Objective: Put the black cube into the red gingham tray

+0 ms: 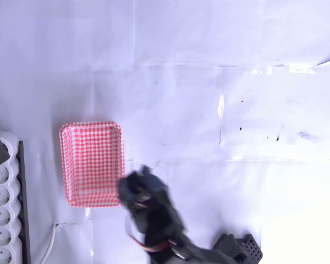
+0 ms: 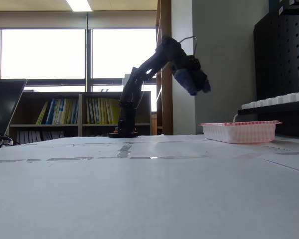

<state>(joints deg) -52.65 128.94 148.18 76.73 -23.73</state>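
The gripper (image 2: 195,79) hangs raised above the tabletop (image 2: 139,189), just beside the red gingham tray (image 1: 92,163); blur hides whether it is clenched, and the black cube cannot be made out. A release short of the tray's near rim looks the likeliest miss. White tabletop lies open all around the tray.

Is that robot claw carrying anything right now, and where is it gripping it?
It cannot be told. The gripper hangs raised near the red gingham tray, blurred in both views, so nothing clear shows between its jaws.
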